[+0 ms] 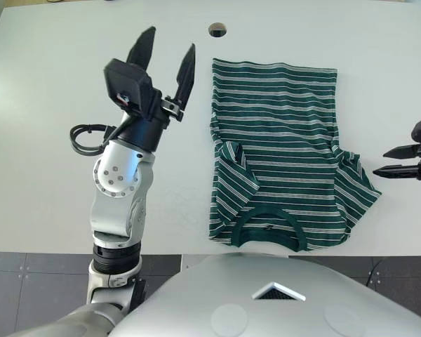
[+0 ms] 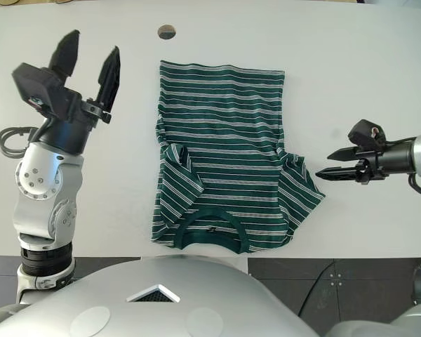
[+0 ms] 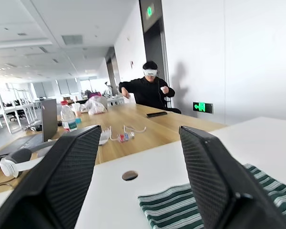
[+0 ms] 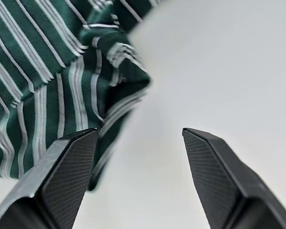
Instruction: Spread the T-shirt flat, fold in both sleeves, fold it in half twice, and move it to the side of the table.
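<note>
White desk (image 1: 56, 105) | striped T-shirt (image 1: 281, 140) lay flat, mid-desk by near edge | left gripper (image 1: 170, 40) raised, spread wide, empty | right gripper (image 2: 324, 165) parted, empty, just beside right sleeve (image 1: 358, 186) | fold probably needed a hem-only pinch, carried inward without dragging the body

Left arm: forearm raised steeply, wrist up. Left pincer (image 1: 170, 42) points up and forward, fingers spread wide, nothing between them. Right arm: extended in low from the right. Right pincer (image 2: 324, 165) points steeply down, tips leaning leftward, fingers parted, holding nothing.
</note>
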`<control>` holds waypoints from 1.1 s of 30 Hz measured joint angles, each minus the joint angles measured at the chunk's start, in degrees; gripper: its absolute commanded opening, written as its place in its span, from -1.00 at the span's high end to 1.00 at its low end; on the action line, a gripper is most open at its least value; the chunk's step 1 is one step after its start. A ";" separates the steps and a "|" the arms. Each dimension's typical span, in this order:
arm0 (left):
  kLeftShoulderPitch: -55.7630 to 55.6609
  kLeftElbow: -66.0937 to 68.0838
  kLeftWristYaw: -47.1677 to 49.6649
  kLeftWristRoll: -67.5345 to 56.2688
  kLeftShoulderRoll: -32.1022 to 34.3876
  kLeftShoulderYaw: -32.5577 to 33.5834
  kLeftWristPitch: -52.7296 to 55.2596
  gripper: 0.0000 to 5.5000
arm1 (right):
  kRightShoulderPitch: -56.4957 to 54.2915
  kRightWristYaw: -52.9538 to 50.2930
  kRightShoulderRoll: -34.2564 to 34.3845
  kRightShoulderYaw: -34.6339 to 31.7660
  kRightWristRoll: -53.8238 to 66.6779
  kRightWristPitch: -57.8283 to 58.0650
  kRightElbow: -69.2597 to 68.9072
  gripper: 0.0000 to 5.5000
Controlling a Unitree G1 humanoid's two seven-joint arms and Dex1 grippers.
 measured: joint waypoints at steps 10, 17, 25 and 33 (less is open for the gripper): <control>2.14 2.61 -0.89 -2.40 -3.29 3.37 -2.22 -0.11 | 2.10 6.33 0.00 2.10 -1.36 -2.51 1.19 -0.20; -0.38 3.45 -0.78 -2.90 -4.30 3.69 -0.87 -0.11 | 4.82 9.15 0.00 1.82 0.99 0.70 -4.12 -0.20; -0.96 2.13 -0.13 -2.91 -4.94 3.72 1.92 -0.12 | 5.99 8.48 0.02 1.87 0.93 0.85 -5.95 0.19; -0.95 1.47 -0.13 -2.95 -5.40 3.71 2.57 -0.12 | 6.93 8.57 0.02 2.51 0.94 1.09 -6.98 0.74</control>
